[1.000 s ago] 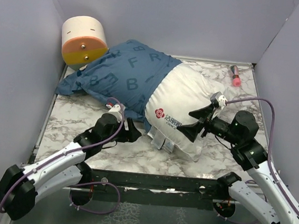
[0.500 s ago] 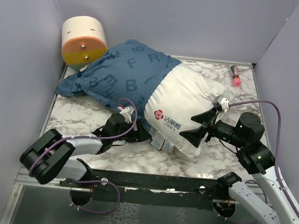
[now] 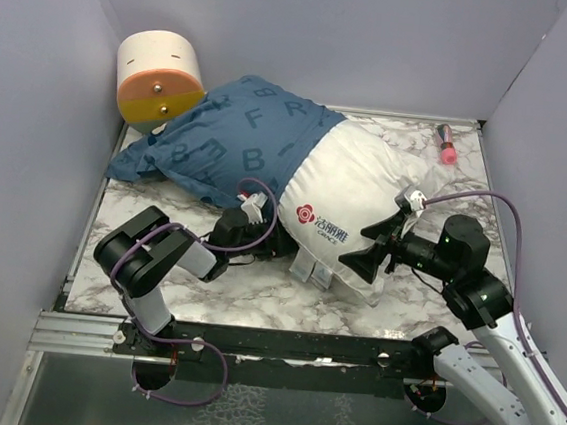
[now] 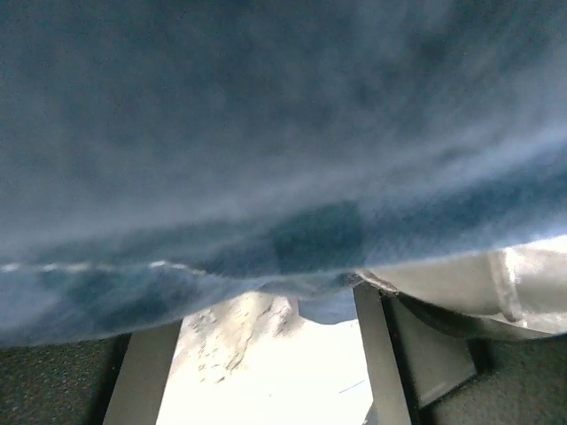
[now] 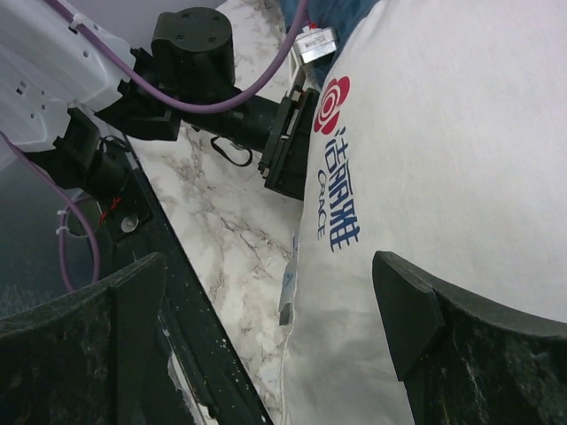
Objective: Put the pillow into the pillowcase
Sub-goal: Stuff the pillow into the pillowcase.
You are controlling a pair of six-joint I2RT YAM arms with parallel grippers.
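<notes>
The white pillow (image 3: pixel 349 209) lies on the marble table (image 3: pixel 139 249), its far left half inside the dark blue pillowcase (image 3: pixel 235 138). My left gripper (image 3: pixel 269 239) lies low at the pillowcase's near hem, where the hem meets the pillow. In the left wrist view blue pillowcase cloth (image 4: pixel 266 133) drapes over my left gripper (image 4: pixel 266 305); its fingers (image 4: pixel 146 372) stand apart over bare marble, with the pillow (image 4: pixel 523 274) to the right. My right gripper (image 3: pixel 373 243) hangs open at the pillow's near right side. In its wrist view my right gripper (image 5: pixel 275 301) straddles the pillow's (image 5: pixel 443 159) edge without touching it.
A cream and orange cylinder (image 3: pixel 159 77) leans in the far left corner against the pillowcase. A small pink object (image 3: pixel 447 145) lies at the far right. Grey walls close in on three sides. A black rail (image 3: pixel 281 343) runs along the near edge.
My left arm has folded up, and its gripper has slid right along the table to the pillowcase hem beside the pillow. The right gripper has hardly moved.
</notes>
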